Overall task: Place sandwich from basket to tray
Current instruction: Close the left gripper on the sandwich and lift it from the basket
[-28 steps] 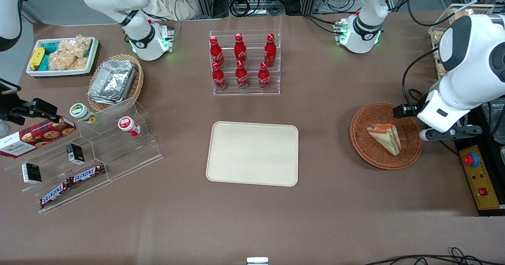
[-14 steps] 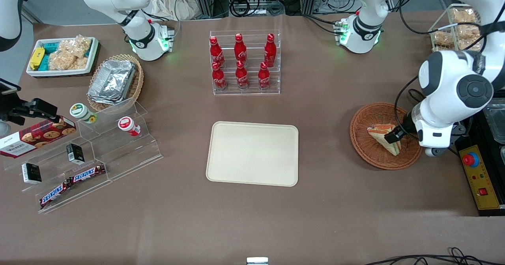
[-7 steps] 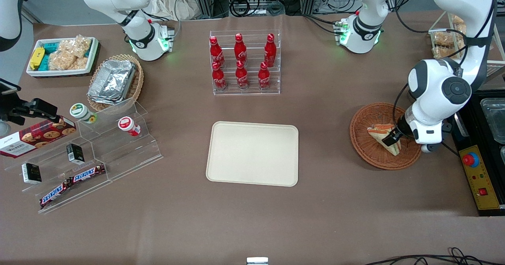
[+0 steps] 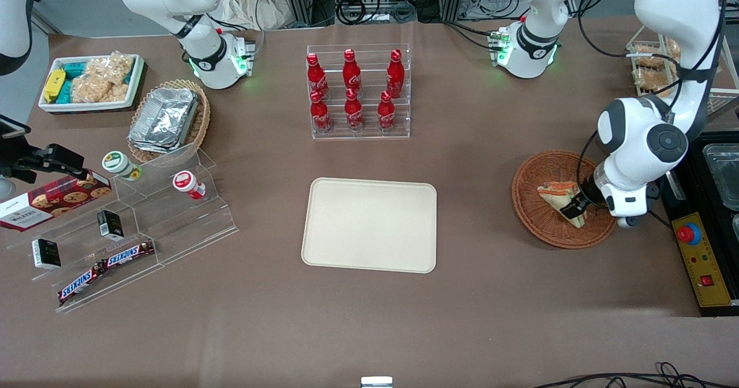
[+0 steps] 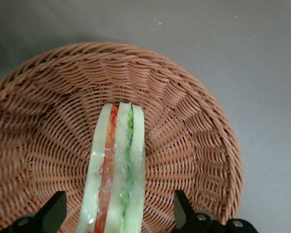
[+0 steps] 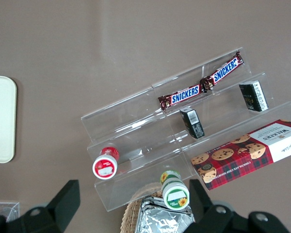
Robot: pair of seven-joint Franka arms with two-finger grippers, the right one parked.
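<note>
The sandwich (image 4: 559, 196) (image 5: 117, 170), a wrapped wedge with orange, red and green layers, lies in the round reddish-brown wicker basket (image 4: 534, 209) (image 5: 194, 126) toward the working arm's end of the table. My gripper (image 4: 574, 209) (image 5: 117, 213) is low over the basket and open. Its two dark fingers (image 5: 53, 211) stand one on each side of the sandwich, with a gap between each finger and the wrap. The cream tray (image 4: 369, 224) lies flat in the middle of the table with nothing on it.
An acrylic rack of red cola bottles (image 4: 357, 92) stands farther from the front camera than the tray. A control box with a red button (image 4: 698, 258) sits beside the basket. Toward the parked arm's end are tiered acrylic shelves (image 4: 124, 226), a foil-container basket (image 4: 168, 119) and a snack tub (image 4: 89, 82).
The working arm swung in over the basket and lowered, bringing the open gripper down around the sandwich. The sandwich and basket have not moved.
</note>
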